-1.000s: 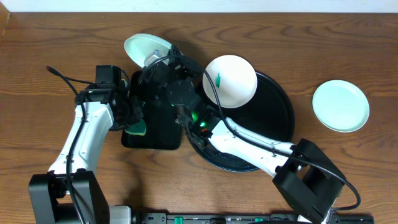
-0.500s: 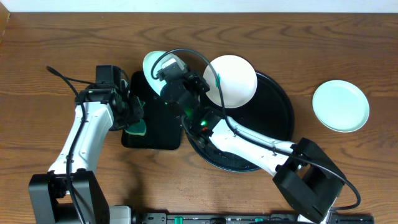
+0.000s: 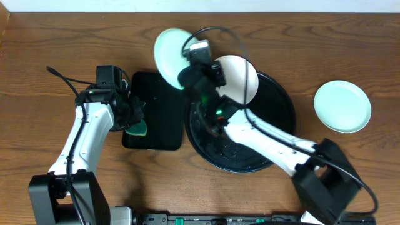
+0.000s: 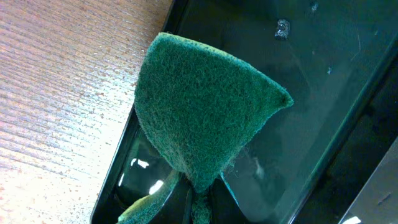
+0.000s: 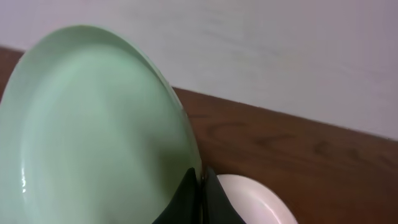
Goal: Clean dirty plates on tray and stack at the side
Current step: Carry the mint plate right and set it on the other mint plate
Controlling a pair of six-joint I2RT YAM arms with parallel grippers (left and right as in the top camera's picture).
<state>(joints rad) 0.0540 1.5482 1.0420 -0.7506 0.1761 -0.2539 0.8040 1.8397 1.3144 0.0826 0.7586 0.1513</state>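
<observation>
- The right gripper is pinched tight on the rim of a pale-mint round plate, held tilted in the air. No smear shows on its face.
- In the last second this plate has swung right, from above the small rectangular black tray towards the large round black tray.
- The left gripper stays clamped on a green scouring sponge over the rectangular tray, so wiping looks finished.
- 1 white round plate sits on the round tray's far side.
- 1 mint plate lies on the table at the right, probably the start of the stack.
</observation>
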